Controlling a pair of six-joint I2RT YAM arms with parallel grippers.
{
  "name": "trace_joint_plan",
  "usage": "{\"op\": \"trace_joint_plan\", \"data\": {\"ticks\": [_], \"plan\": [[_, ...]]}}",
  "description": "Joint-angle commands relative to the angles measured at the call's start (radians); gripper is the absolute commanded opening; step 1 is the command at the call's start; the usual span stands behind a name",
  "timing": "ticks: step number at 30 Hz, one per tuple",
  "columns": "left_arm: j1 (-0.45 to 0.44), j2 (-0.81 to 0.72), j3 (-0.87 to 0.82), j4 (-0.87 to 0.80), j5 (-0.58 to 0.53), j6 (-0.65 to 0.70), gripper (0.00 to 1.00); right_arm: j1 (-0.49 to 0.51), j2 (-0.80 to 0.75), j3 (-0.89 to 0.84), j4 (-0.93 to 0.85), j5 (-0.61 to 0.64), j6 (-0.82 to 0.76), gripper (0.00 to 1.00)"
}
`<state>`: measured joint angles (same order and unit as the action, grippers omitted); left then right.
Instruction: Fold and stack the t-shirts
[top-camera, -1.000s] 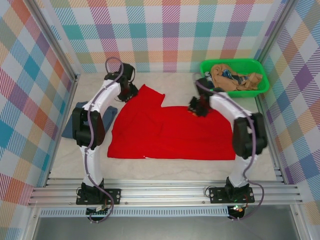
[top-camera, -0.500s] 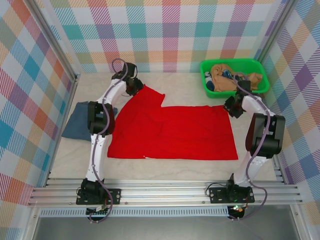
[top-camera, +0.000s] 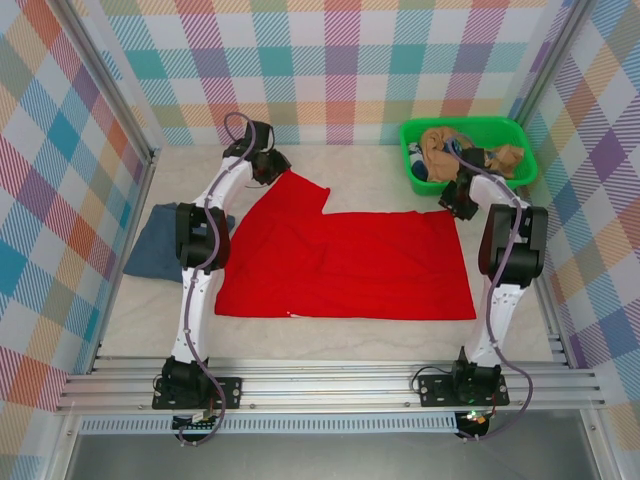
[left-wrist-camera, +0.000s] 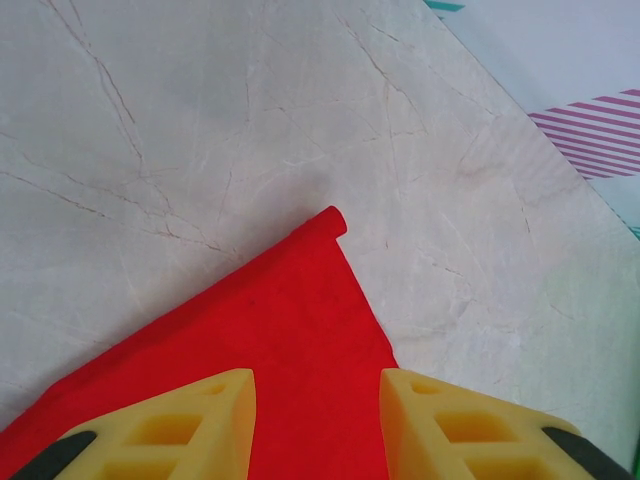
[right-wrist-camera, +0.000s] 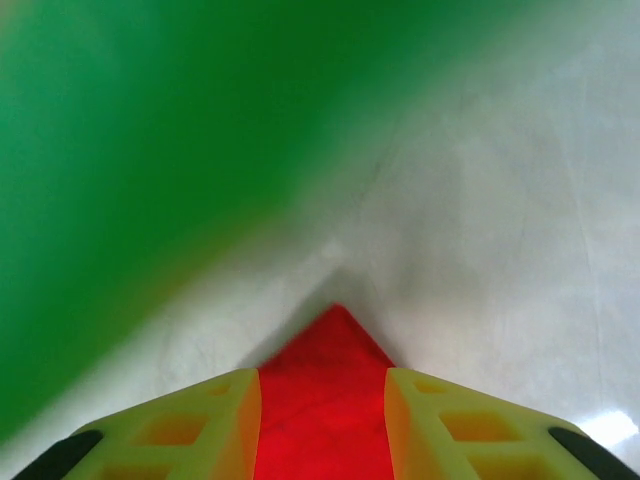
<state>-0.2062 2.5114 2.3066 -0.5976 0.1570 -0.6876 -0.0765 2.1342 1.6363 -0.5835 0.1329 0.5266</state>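
Far left, by the plaid wall (top-camera: 60, 200): slate-blue t-shirt (top-camera: 155, 252), lying low on the marble-look table (top-camera: 370, 175). Its right edge is hidden behind the L arm (top-camera: 195, 240), so can't tell if it touches the red t-shirt (top-camera: 340, 265).

L gripper (top-camera: 276, 166) sits at the red shirt's far-left corner. Wrist cam: yellow fingers (left-wrist-camera: 190, 425) parted w/ a clear gap. The red corner lies flat on the table btwn them, not pinched.

The red shirt is spread flat mid-table, one flap poking toward the back wall.

R gripper (top-camera: 455, 203) is at the shirt's far-right corner. Its fingers (right-wrist-camera: 450, 425) are likewise apart, red tip loose btwn them, nothing gripped.

Just beside it, back right: green basket (top-camera: 518, 138) w/ tan and dark clothes (top-camera: 437, 150) heaped inside. In the R wrist cam the basket wall looms blurred, close ahead on the left.
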Motion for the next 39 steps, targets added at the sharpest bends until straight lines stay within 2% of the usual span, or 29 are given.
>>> {"op": "trace_joint_plan", "data": {"ticks": [1, 4, 8, 12, 16, 19, 23, 25, 26, 27, 29, 32, 34, 39], "plan": [[-0.001, -0.019, 0.044, 0.0, 0.005, 0.005, 0.38, 0.006, 0.122, 0.18, -0.226, 0.074, 0.018, 0.39], [-0.001, -0.023, 0.06, 0.001, 0.006, -0.011, 0.38, 0.01, 0.196, 0.265, -0.372, 0.063, 0.087, 0.36], [-0.001, -0.033, 0.076, 0.002, 0.018, -0.024, 0.38, -0.003, 0.095, 0.101, -0.246, 0.016, 0.179, 0.41], [-0.001, -0.047, 0.077, -0.01, 0.018, -0.021, 0.38, -0.003, 0.139, 0.135, -0.273, -0.01, 0.198, 0.41], [-0.001, -0.056, 0.074, -0.021, 0.021, -0.021, 0.38, -0.004, 0.157, 0.096, -0.248, -0.045, 0.244, 0.42], [0.0, -0.068, 0.074, -0.023, 0.023, -0.021, 0.38, -0.003, 0.187, 0.147, -0.264, -0.068, 0.236, 0.41], [0.002, -0.079, 0.074, -0.028, 0.016, -0.017, 0.38, 0.002, 0.274, 0.279, -0.428, -0.088, 0.262, 0.37], [0.002, -0.082, 0.075, -0.031, 0.016, -0.018, 0.38, 0.004, 0.244, 0.231, -0.411, -0.071, 0.291, 0.33], [0.004, -0.083, 0.074, -0.031, 0.016, -0.018, 0.38, 0.004, 0.207, 0.181, -0.367, -0.067, 0.307, 0.27], [0.004, -0.084, 0.073, -0.031, 0.016, -0.019, 0.38, 0.003, 0.165, 0.129, -0.31, -0.064, 0.315, 0.27], [0.003, -0.088, 0.074, -0.031, 0.022, -0.018, 0.38, 0.004, 0.072, 0.027, -0.186, -0.06, 0.316, 0.28], [0.004, -0.093, 0.074, -0.035, 0.03, -0.014, 0.38, 0.007, -0.031, -0.034, -0.08, -0.071, 0.281, 0.36], [0.004, -0.093, 0.074, -0.039, 0.03, -0.012, 0.38, 0.007, -0.094, -0.065, -0.031, -0.075, 0.262, 0.41], [0.005, -0.078, 0.074, -0.054, 0.026, 0.001, 0.39, 0.006, -0.192, -0.147, 0.004, -0.067, 0.253, 0.43]]}}
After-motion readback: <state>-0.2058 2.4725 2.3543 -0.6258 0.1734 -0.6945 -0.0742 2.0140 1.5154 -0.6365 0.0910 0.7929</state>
